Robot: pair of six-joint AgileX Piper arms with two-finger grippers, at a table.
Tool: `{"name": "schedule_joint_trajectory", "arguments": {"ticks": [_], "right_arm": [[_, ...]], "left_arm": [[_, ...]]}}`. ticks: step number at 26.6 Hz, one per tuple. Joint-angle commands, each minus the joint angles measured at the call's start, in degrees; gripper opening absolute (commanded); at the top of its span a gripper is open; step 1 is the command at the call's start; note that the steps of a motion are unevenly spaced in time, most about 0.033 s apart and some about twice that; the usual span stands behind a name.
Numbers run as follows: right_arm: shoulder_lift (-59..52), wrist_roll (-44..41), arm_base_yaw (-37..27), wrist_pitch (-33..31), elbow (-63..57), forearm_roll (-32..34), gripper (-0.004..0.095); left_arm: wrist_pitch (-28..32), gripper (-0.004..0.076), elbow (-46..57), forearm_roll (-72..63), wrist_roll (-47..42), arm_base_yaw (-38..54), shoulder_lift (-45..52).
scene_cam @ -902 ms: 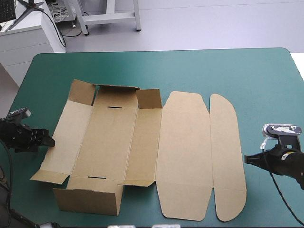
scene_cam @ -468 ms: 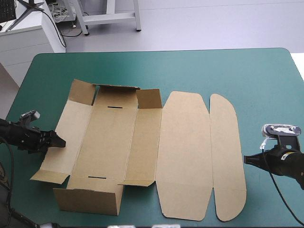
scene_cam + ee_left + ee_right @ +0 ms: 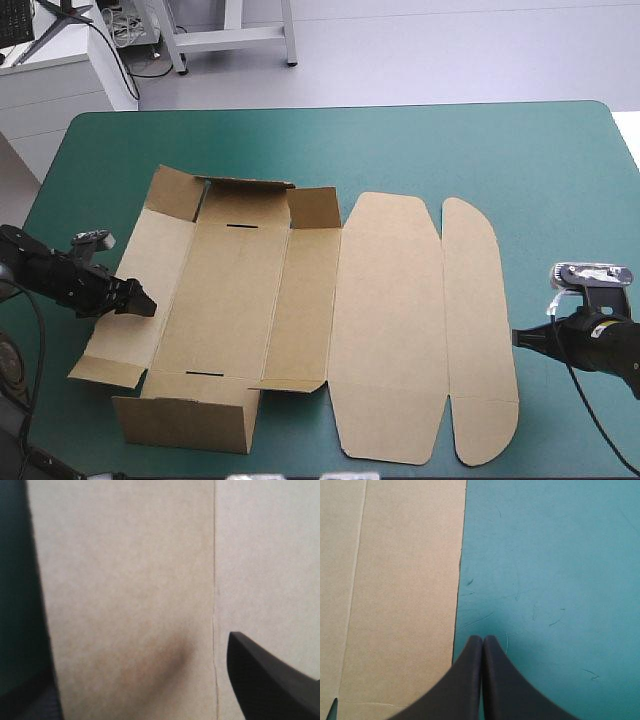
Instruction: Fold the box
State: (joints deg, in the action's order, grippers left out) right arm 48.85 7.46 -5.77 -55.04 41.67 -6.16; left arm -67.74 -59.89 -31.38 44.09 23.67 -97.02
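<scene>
Near table edge: box (image 3: 400,320) wall (image 3: 185,425) raised; rest of brown sheet lies mostly flat mid-table on teal-green cover (image 3: 560,160). Further in, left gripper (image 3: 147,302) over box's left panel, black fingers (image 3: 265,680) spread wide, board showing between them. Opposite, right gripper (image 3: 517,339) pinched to single point over cover, just beside box's rounded right flap. Far end: short flaps (image 3: 313,208) tilted up.

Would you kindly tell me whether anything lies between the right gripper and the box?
Nothing visible does. Only a bare strip of teal-green cover separates the shut right gripper from the right edge of the box.
</scene>
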Motion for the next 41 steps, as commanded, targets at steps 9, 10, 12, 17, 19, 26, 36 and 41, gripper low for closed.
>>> {"name": "schedule_joint_trajectory", "arguments": {"ticks": [9,10,12,17,19,26,36,41], "right_arm": [[0.0,0.5,-0.2,2.0,1.4,-0.4,-0.002],[0.0,0.5,-0.2,2.1,1.4,-0.4,-0.002],[0.0,0.5,-0.2,2.2,1.4,-0.4,-0.002],[0.0,0.5,-0.2,2.4,1.4,-0.5,-0.002],[0.0,0.5,-0.2,2.4,1.4,-0.5,-0.002],[0.0,0.5,-0.2,2.4,1.4,-0.5,-0.002],[0.0,1.6,-0.2,2.3,1.4,-0.5,-0.002],[0.0,1.6,-0.2,2.2,1.4,-0.6,-0.002]], "left_arm": [[-6.3,0.0524,1.0,-3.6,-1.7,-3.0,-0.1],[-6.3,0.0524,1.0,-3.8,-1.7,-3.0,-0.1],[-6.3,0.0523,1.0,-4.4,-1.7,-3.0,-0.1],[-6.3,0.0495,1.0,-6.3,-1.5,-3.0,-0.1],[-6.3,0.0482,1.0,-6.2,-1.5,-3.0,-0.1],[-6.3,0.0358,1.0,-5.6,-3.3,-3.0,-0.1],[-6.3,-0.0004,1.0,-2.1,-7.9,-3.0,-0.1],[-6.3,-0.001,-3.0,-1.6,-4.6,-3.8,-0.1]]}}
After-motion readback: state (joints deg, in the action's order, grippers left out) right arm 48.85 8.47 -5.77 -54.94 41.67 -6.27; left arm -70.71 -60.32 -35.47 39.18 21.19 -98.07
